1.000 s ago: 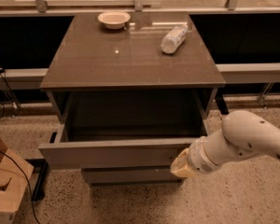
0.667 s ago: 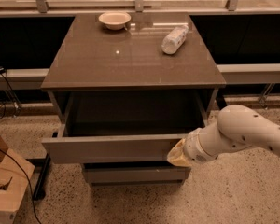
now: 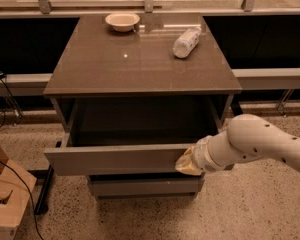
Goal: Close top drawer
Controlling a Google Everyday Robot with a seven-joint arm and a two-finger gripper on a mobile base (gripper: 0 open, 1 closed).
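The gripper (image 3: 188,162) is positioned at the right-hand part of the front panel of the top drawer (image 3: 115,159), with its yellowish tip set against the outer face of the panel. Whether it is open or closed cannot be determined from this view, and nothing is seen to be held in it. The white arm (image 3: 260,143) is extended in from the right, low and roughly level with the panel. The top drawer is pulled well out of the cabinet (image 3: 140,66): its dark grey interior is exposed, and its front panel stands forward of the narrower lower drawer front (image 3: 145,186), which is set further back beneath it. The step in hand is judged to be the push itself: contact with the panel appears to be made, and the closing travel is not yet completed. For the next move, a steady push straight toward the cabinet, along the line of the drawer's travel, is called for. Because the contact point is offset to the right of the panel's centre, skewing and binding of the drawer are to be guarded against, and the force is to be kept square to the panel. The bowl (image 3: 122,21) and the bottle (image 3: 186,42), laid on its side on the cabinet top, are well apart from the work, though the bottle could be set rolling by a hard stop.
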